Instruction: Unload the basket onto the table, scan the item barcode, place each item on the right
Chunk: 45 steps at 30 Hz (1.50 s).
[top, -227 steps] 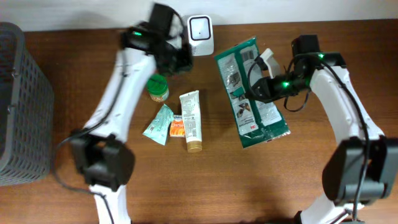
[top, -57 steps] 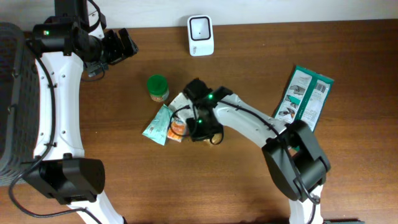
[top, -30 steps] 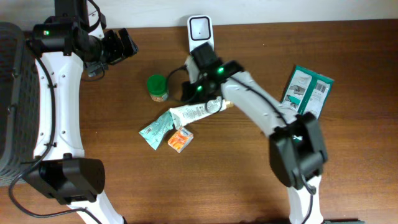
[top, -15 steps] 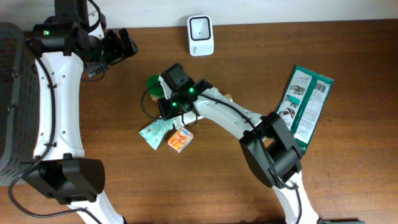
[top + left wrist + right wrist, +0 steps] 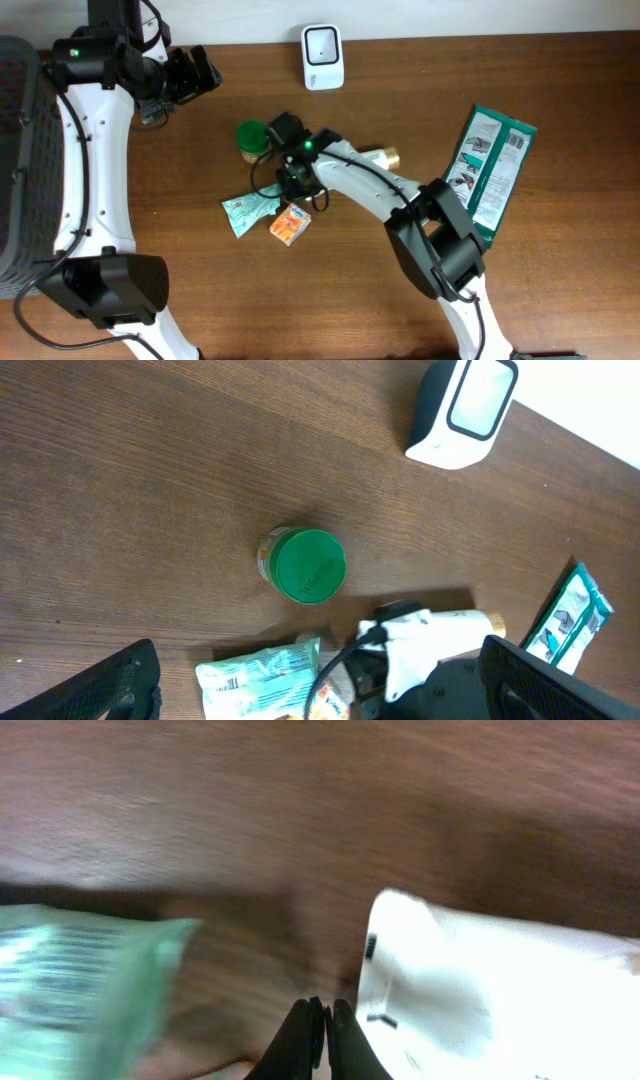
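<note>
The white barcode scanner (image 5: 322, 55) stands at the table's back edge, also seen in the left wrist view (image 5: 462, 410). A white tube with a gold cap (image 5: 378, 158) lies on the table, cap pointing right, mostly under my right arm. My right gripper (image 5: 299, 189) is low over the pile of items, and in its wrist view the fingers (image 5: 322, 1028) are shut, with the tube's flat end (image 5: 470, 990) just beside them. I see nothing between the fingers. My left gripper (image 5: 198, 72) hangs wide open high at the back left (image 5: 322, 678), holding nothing.
A green-lidded jar (image 5: 252, 137) stands left of the right gripper. A teal packet (image 5: 245, 210) and an orange packet (image 5: 288, 225) lie in front. A large green bag (image 5: 495, 168) lies at the right. A dark mesh basket (image 5: 30, 170) stands at the left edge.
My right arm came down from the large green bag to the pile and its jaws closed fully. The tube swung so its cap points right. The teal packet shifted slightly. The left arm moved from near the scanner to the back left and its jaws opened.
</note>
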Each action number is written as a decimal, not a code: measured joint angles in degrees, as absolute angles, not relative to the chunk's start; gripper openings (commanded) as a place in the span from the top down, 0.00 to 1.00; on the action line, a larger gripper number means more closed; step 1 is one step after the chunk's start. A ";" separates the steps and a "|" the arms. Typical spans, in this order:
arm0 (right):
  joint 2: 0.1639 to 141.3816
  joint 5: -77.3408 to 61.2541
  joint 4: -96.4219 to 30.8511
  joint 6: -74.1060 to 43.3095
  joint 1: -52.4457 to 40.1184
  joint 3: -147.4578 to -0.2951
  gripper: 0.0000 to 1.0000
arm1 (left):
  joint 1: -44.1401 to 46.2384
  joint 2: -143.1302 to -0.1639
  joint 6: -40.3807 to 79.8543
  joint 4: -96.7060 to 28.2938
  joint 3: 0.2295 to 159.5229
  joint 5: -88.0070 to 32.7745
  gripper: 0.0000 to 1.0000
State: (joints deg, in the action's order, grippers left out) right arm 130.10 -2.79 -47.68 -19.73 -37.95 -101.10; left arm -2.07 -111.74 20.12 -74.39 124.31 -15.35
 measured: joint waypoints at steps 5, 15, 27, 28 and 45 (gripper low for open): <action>122.61 -2.79 -58.85 -19.68 -31.92 -101.03 0.96 | -2.07 -111.74 20.12 -74.39 124.31 -15.35 0.01; 119.55 -0.21 -65.12 -23.03 -14.81 -97.41 0.91 | -2.07 -111.74 20.12 -74.41 124.31 -15.35 0.01; 120.75 -3.44 -31.11 -21.74 -12.10 -85.10 0.92 | -2.07 -111.74 20.12 -74.39 124.31 -15.35 0.01; 120.75 -7.70 -27.73 -19.18 -12.08 -85.06 0.92 | -2.07 -111.74 20.12 -74.39 124.31 -15.35 0.01; 123.09 -41.32 -37.01 -2.20 -5.76 -85.06 0.28 | -2.07 -111.74 20.12 -74.39 124.31 -15.35 0.01</action>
State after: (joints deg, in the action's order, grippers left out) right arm 123.09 -41.32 -37.01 -2.20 -5.76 -85.06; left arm -2.07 -111.74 20.12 -74.39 124.31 -15.35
